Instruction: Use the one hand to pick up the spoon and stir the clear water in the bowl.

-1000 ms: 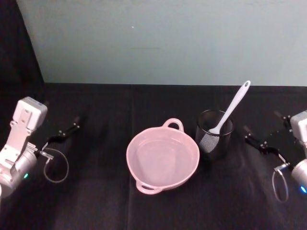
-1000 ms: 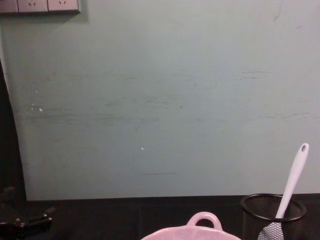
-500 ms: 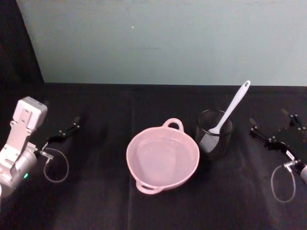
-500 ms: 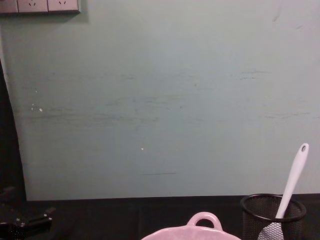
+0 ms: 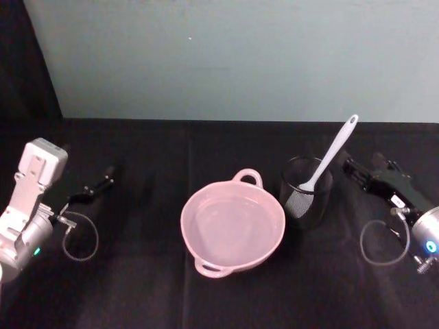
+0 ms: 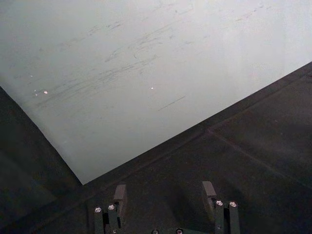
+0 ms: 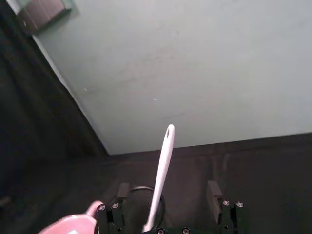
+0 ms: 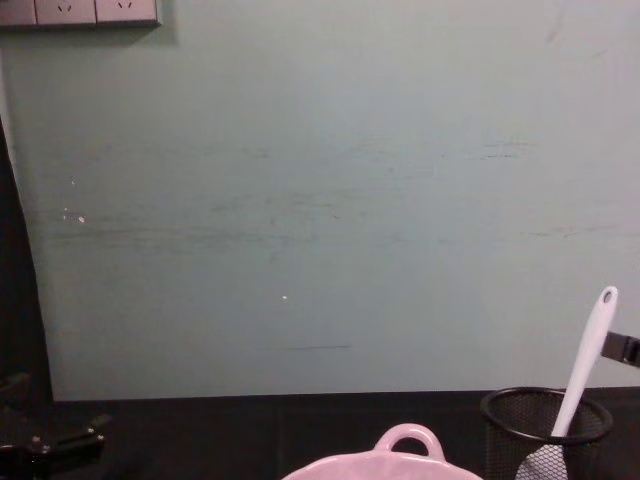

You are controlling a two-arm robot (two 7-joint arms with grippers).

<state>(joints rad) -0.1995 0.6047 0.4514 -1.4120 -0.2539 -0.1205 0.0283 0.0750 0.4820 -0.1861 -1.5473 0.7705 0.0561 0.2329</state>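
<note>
One white plastic spoon (image 5: 333, 151) stands blade-down in a black wire-mesh cup (image 5: 306, 195), its handle leaning up and away to the right, with the holed end well above the cup rim. We judge it light and fairly stiff, with a smooth slim handle that could twist or slip in flat fingers. The best hold looks like the bare upper handle, between the cup rim and the hole, pinched across its flat faces. The cup looks light too, so a sideways pull might tip it; we'd lift along the lean. Just left of the cup sits the pale pink bowl (image 5: 269, 236) with clear water in it, so the carry is short and should stay level and slow to avoid a splash. The right gripper (image 5: 358, 164) is just right of the spoon handle at about cup height. In its wrist view its jaws are spread wide, with the handle (image 7: 162, 170) lined up between them but farther off and not touched. Nothing is gripped yet, so we put the task at the approach stage. The left gripper (image 5: 96, 186) is parked well apart at the far left of the black table (image 5: 137, 274), with its jaws also apart and empty.
</note>
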